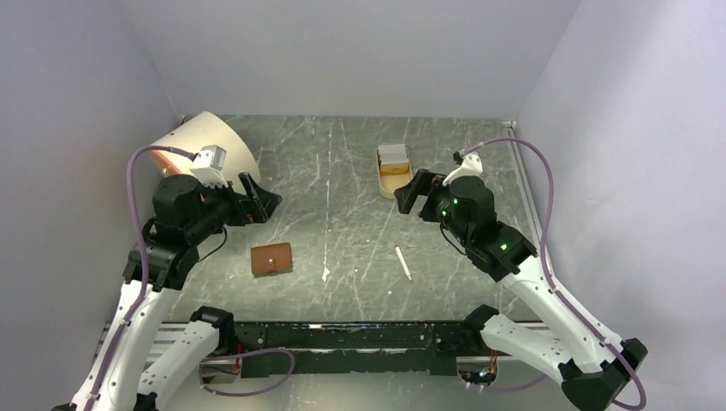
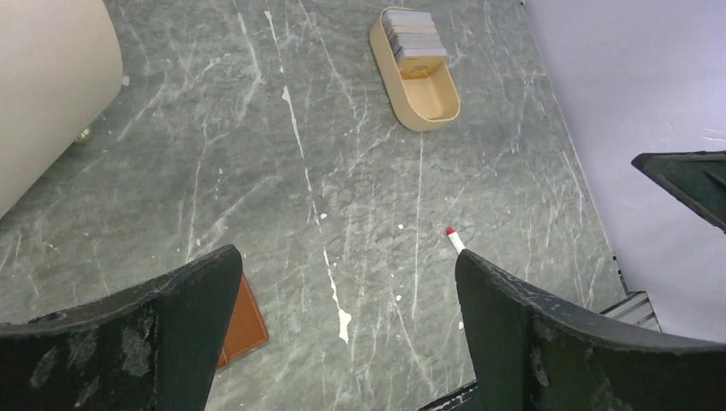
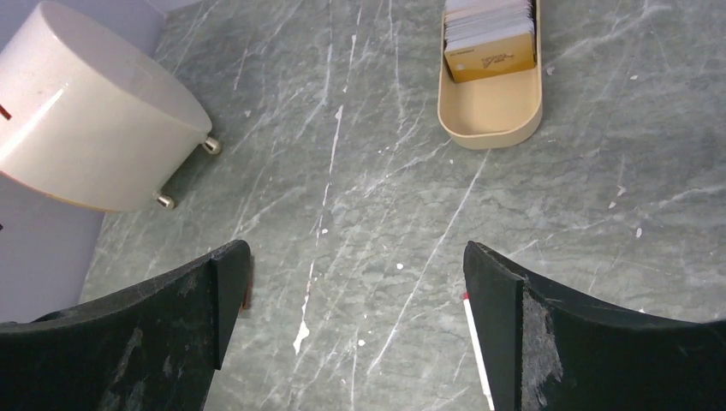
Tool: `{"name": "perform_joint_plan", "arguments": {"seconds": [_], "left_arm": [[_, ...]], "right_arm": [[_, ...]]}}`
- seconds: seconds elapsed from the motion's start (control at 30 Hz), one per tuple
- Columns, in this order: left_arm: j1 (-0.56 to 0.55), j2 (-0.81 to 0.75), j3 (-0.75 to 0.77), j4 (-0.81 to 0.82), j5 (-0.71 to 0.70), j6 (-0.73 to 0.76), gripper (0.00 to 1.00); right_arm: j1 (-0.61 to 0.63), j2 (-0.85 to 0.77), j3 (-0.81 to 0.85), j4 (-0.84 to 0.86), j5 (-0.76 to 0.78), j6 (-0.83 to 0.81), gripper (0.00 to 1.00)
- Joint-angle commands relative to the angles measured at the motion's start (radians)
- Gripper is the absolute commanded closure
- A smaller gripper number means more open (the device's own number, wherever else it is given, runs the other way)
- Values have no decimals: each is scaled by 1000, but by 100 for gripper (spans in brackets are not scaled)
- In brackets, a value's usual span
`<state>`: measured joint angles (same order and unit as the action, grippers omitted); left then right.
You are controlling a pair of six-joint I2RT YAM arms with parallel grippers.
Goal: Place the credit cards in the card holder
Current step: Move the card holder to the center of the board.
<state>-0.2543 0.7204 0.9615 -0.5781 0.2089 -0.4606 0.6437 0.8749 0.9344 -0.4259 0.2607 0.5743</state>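
The brown card holder [image 1: 270,259] lies closed on the table at centre left; one corner of it [image 2: 244,324] shows beside my left fingers. The credit cards [image 1: 393,155] stand stacked in the far end of a tan oval tray [image 1: 395,181]; they also show in the left wrist view [image 2: 413,36] and the right wrist view [image 3: 489,34]. My left gripper [image 1: 264,199] is open and empty, held above the table behind the card holder. My right gripper [image 1: 412,190] is open and empty, just right of the tray.
A big cream drum [image 1: 204,145] stands at the back left, close to my left arm. A thin white stick with a red tip [image 1: 402,262] lies at centre right. Grey walls close in the table on three sides.
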Motion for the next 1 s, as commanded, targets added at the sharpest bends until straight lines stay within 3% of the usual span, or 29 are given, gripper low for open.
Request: {"name": "perform_joint_plan", "arguments": {"seconds": [0.0, 0.5, 0.8, 0.97], "left_arm": [[-2, -6, -10, -7, -23, -6, 1], [-2, 58, -85, -28, -79, -60, 0], [-2, 130, -260, 24, -120, -206, 15], [-2, 257, -310, 69, -92, -259, 26]], "right_arm": [[5, -28, -5, 23, 12, -19, 0], [6, -20, -12, 26, -6, -5, 0], [5, -11, 4, 5, -7, -13, 0], [5, -32, 1, 14, -10, -19, 0]]}}
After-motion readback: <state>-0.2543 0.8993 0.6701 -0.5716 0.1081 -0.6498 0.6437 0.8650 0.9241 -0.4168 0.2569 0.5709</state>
